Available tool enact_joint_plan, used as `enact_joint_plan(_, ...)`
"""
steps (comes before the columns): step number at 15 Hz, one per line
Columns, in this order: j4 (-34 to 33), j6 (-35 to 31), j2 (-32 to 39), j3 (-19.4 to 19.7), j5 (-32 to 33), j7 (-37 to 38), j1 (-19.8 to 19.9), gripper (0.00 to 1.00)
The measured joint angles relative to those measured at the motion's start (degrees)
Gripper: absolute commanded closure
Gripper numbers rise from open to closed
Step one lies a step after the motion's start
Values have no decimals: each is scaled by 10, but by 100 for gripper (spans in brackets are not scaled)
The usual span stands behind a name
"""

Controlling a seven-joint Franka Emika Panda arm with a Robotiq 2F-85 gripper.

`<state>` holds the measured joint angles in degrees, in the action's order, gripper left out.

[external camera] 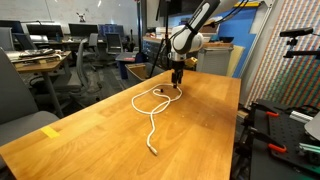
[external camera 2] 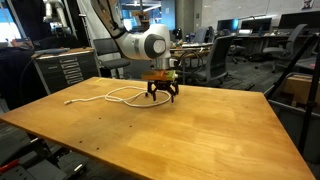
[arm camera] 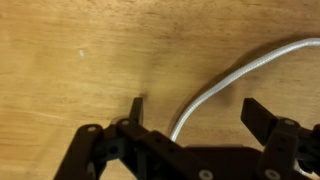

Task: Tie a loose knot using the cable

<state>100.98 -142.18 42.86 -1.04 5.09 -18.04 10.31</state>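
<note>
Black gripper (arm camera: 193, 105) fingers (arm camera: 258, 118) fill the bottom of the wrist view. They are angular, matte and spread wide apart, with nothing clamped between them. The cable (arm camera: 240, 72), a thin, smooth, round white cord, curves in from the picture's right edge and passes down between the two fingers. It runs closer to the finger on the picture's left, and whether it touches that finger cannot be told. Under it is the tabletop (arm camera: 70, 50), pale wood with fine grain and a soft sheen.

In an exterior view the gripper (external camera: 177, 78) hangs from the white arm low over the far part of the tabletop (external camera: 200, 130). Whether its tips touch the wood cannot be told. The cable (external camera: 150, 135) forms an open loop just beside the gripper. From there one slack tail winds toward the near edge and ends short of it. A small yellow patch (external camera: 50, 131) lies near a front corner of the tabletop.

In an exterior view the gripper (external camera 2: 160, 97) stands close to the tabletop's far edge. The cable (external camera 2: 100, 97) trails sideways from it along that edge toward a far corner. A wide stretch of bare wood (external camera 2: 180, 140) lies between the gripper and the near edge. Office chairs (external camera 2: 215, 62) stand beyond the far edge.
</note>
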Motion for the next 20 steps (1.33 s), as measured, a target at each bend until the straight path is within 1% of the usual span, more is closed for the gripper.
enact_joint_plan(1,-4,0,9,0,-1,8,-1,26)
enact_joint_plan(3,-16,0,20,1,-1,28,-4,40)
enact_joint_plan(4,-19,0,20,2,-1,37,-5,50)
enact_joint_plan(9,-38,9,26,2,-8,64,-6,88)
enact_joint_plan(10,-42,12,27,2,-10,68,-6,95)
enact_joint_plan(11,-46,14,29,2,-11,73,-7,99)
enact_joint_plan(12,-49,16,31,2,-11,78,-7,100)
enact_joint_plan(14,-53,18,33,2,-12,88,-8,97)
enact_joint_plan(15,-54,18,34,2,-13,91,-8,100)
enact_joint_plan(16,-55,18,34,2,-17,93,-8,99)
enact_joint_plan(18,-60,12,33,-4,-34,94,-8,99)
enact_joint_plan(20,-62,-1,25,-17,-58,93,-7,99)
